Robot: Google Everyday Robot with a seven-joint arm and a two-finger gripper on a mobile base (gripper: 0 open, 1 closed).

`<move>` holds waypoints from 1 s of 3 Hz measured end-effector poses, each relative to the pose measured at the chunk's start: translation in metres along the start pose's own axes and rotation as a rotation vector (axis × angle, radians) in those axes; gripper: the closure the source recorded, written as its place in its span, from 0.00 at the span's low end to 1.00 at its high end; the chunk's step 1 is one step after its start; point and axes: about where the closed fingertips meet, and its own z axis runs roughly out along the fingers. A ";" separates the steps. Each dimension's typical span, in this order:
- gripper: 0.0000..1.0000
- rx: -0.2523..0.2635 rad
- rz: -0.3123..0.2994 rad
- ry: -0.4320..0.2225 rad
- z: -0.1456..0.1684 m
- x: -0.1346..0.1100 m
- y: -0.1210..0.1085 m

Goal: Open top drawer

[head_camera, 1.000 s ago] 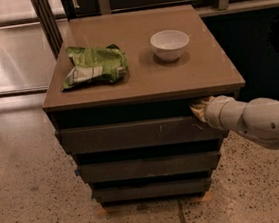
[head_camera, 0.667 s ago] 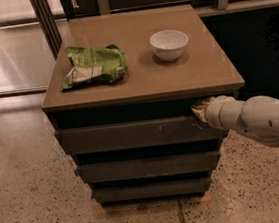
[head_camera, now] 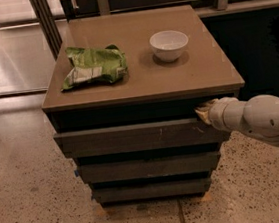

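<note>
The top drawer [head_camera: 132, 137] is the widest dark grey-brown front, just under the cabinet's brown top, with small pale scratches right of centre. A dark gap runs above its upper edge; its grey tray is hidden. My gripper [head_camera: 203, 113] reaches in from the right on a white arm [head_camera: 261, 119]. Its tip sits at the upper right corner of the top drawer's front, in the gap under the cabinet top.
A green snack bag [head_camera: 94, 66] and a white bowl [head_camera: 169, 44] rest on the cabinet top [head_camera: 141, 85]. Two narrower dark drawer fronts [head_camera: 148, 167] sit below the top drawer. Speckled floor lies in front. Metal posts [head_camera: 46, 21] stand behind on the left.
The gripper tip has shifted very slightly right and down at the drawer's corner. The drawer front has come out slightly.
</note>
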 end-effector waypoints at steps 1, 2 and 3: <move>1.00 -0.031 0.077 0.026 -0.019 0.003 0.006; 1.00 -0.099 0.178 0.032 -0.040 -0.001 0.017; 1.00 -0.196 0.220 0.033 -0.049 -0.008 0.033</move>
